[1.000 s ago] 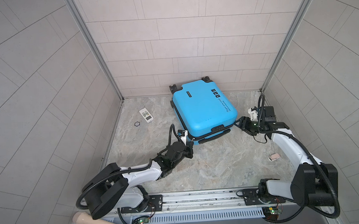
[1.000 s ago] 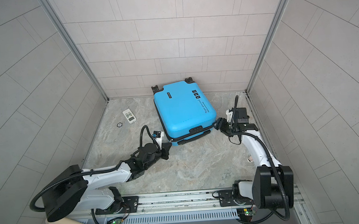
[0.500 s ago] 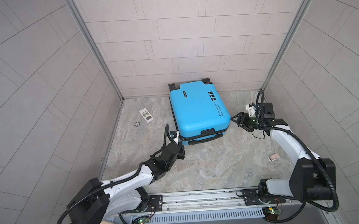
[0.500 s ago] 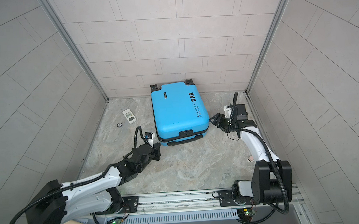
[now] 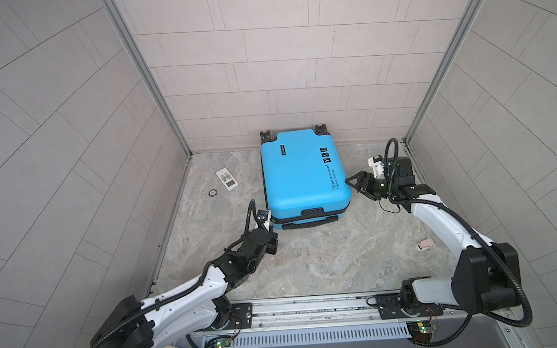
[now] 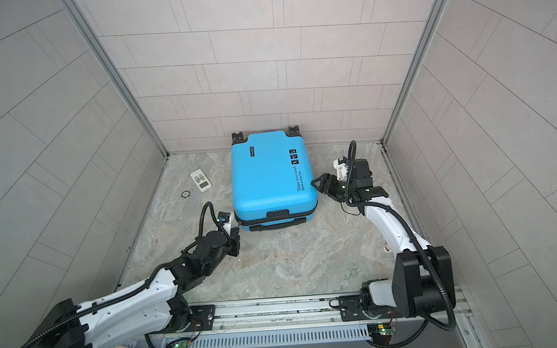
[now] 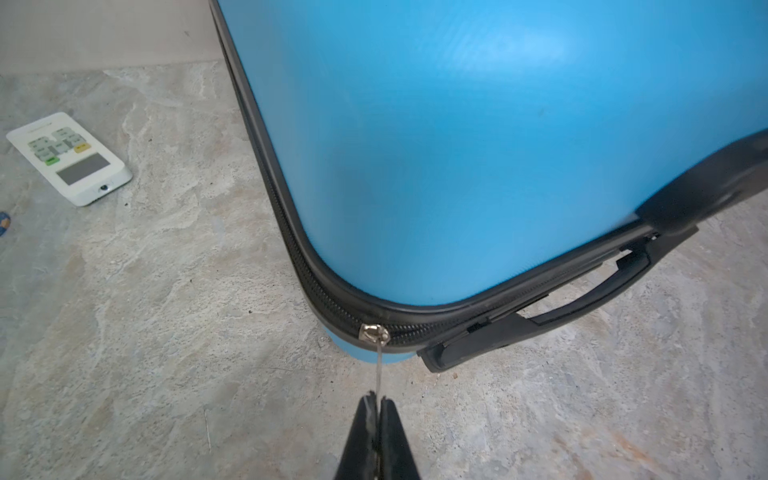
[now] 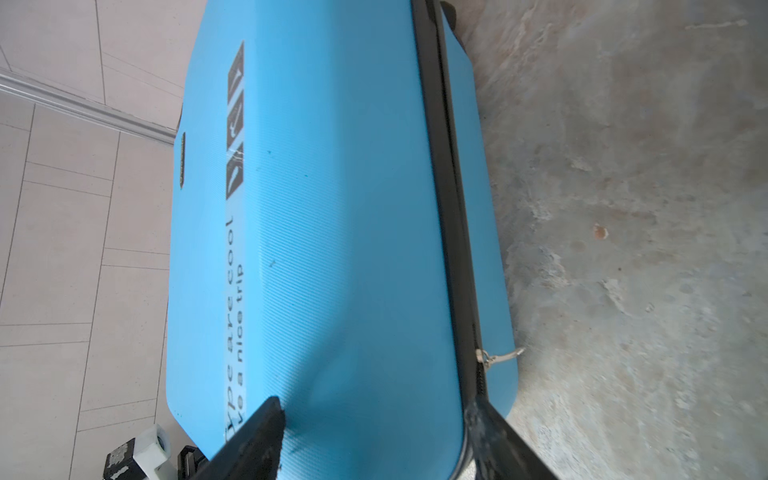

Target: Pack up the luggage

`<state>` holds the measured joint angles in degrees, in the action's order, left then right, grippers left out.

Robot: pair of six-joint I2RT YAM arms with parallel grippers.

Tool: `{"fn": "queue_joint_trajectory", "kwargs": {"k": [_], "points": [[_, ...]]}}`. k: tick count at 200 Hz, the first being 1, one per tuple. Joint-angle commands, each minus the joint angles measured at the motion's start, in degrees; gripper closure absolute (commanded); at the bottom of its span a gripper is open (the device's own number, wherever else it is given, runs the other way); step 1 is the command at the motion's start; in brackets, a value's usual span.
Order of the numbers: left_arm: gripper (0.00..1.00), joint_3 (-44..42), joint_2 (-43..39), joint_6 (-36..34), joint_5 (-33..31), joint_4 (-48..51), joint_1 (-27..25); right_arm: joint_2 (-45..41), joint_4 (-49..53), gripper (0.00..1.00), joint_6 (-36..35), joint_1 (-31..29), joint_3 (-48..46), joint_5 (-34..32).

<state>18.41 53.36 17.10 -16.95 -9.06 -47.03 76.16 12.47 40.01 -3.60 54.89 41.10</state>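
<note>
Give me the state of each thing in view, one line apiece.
luggage: lying flat, lid down, wheels toward the back wall.
left tool: shut on the zipper pull at its near left corner.
zipper pull: drawn taut from its slider.
right tool: open, around the luggage's right edge.
second zipper pull: hanging free on the right side.
remote: face up on the floor.
pink object: lying on the floor.

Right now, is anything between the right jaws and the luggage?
Nothing visible. The right jaws stand open at the side edge of the luggage, one over the blue shell, the other by the black zipper band. The remote and the small pink item lie well clear.
</note>
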Motion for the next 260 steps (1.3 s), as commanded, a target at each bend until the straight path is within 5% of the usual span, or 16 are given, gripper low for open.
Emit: {"fn": "queue_joint_trajectory", "kwargs": {"k": [1, 122, 188, 260], "points": [[1.00, -1.0, -0.2, -5.1, 5.3, -5.6, -0.3, 2.5, 0.2, 0.28, 0.0, -2.8, -0.8, -1.1], [1.00, 6.4, 13.7, -4.7, 21.0, -16.8, -9.3, 2.7, -9.4, 0.29, 7.0, -12.6, -9.0, -6.6], [1.00, -2.6, 5.9, 0.4, 8.4, -21.3, -9.1, -2.1, -2.5, 0.30, 4.9, -11.4, -7.0, -10.6], [1.00, -6.7, -0.7, 1.6, 5.6, -18.8, -9.1, -15.6, 10.6, 0.30, 2.6, -3.0, -8.5, -12.7]]}}
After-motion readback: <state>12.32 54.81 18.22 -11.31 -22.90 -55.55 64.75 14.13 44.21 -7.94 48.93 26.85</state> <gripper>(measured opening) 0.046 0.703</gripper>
